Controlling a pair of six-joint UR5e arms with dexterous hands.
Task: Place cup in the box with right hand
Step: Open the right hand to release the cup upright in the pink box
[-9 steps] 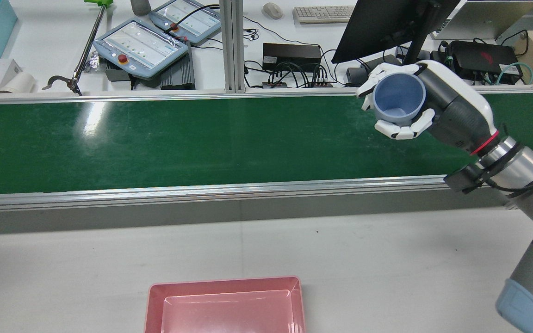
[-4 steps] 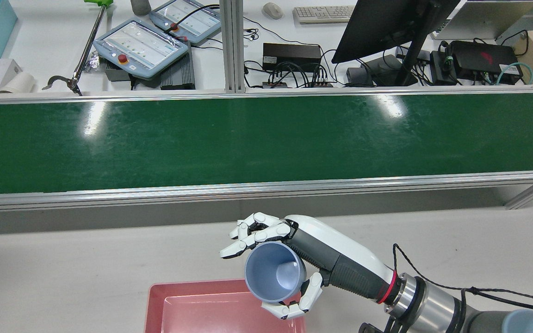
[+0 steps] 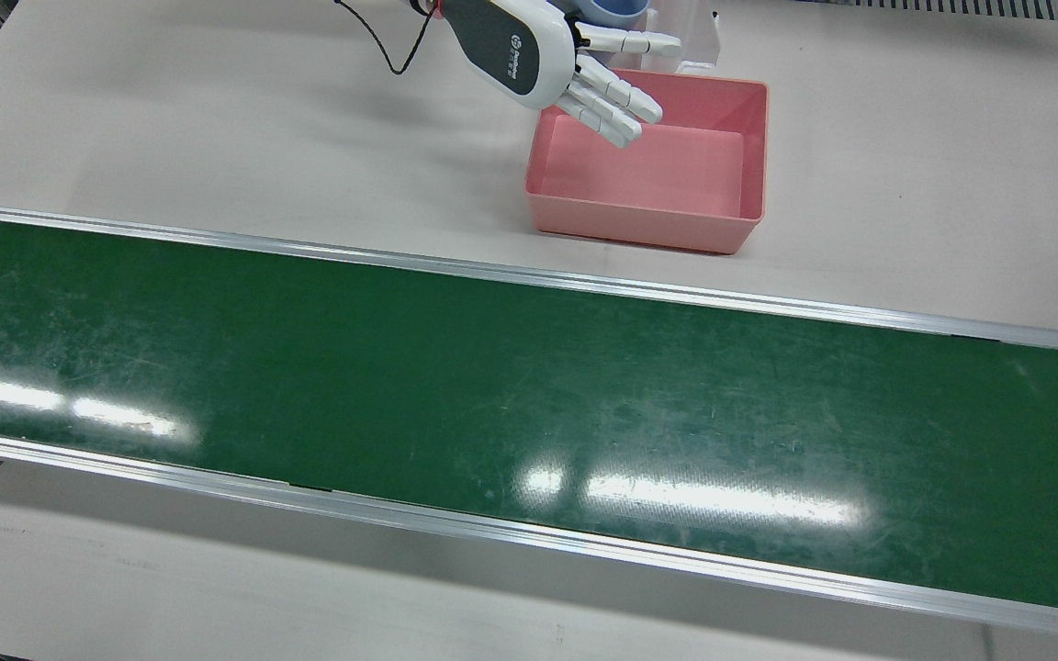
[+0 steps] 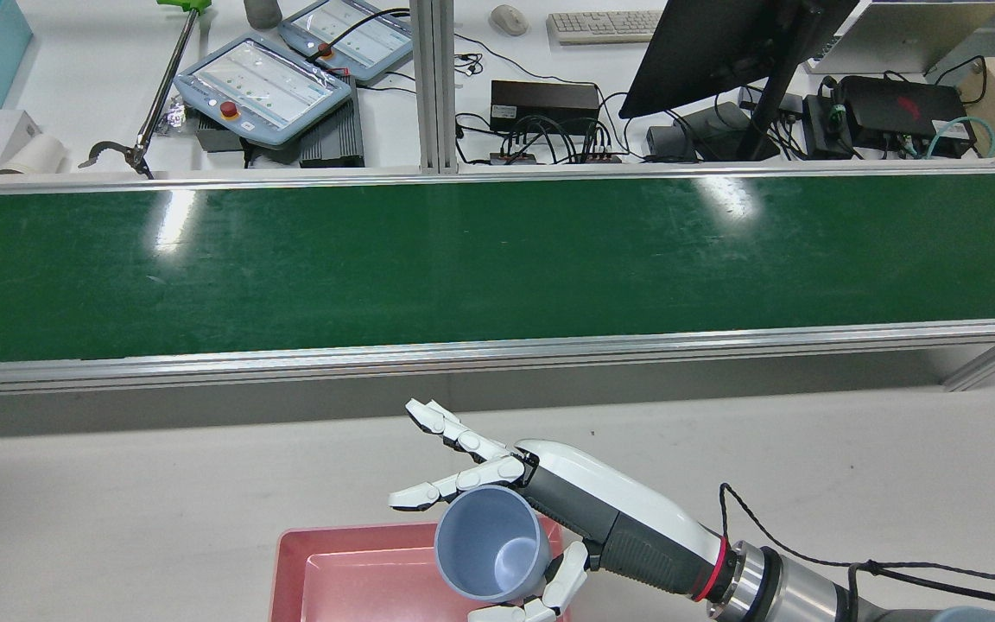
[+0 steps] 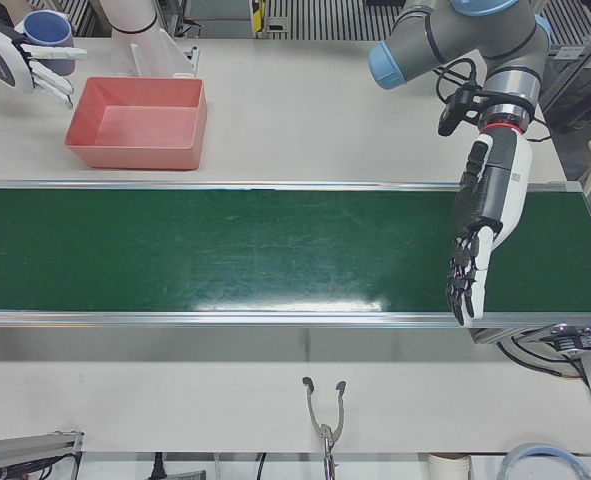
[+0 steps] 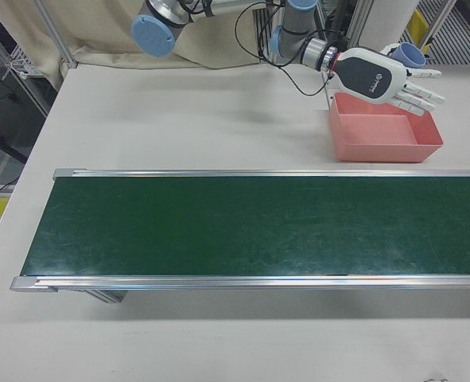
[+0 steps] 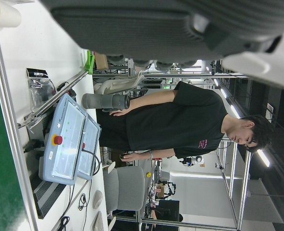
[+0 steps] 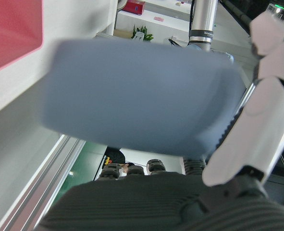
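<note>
box [image 3: 647, 225] interior: bare, open from above | right hand [image 4: 541, 501] over its edge | belt [image 3: 529, 404]: clear, no obstacles

White table [image 3: 171, 119], pink box [image 3: 731, 220] on it, green conveyor belt [image 3: 492, 386]

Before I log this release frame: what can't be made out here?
- Whether the right hand still touches the blue cup: fingers spread, contact hidden behind the cup.
- Pink box in the rear view: cut off by the bottom edge.
- Cup in the right hand view: blurred, too close.
</note>
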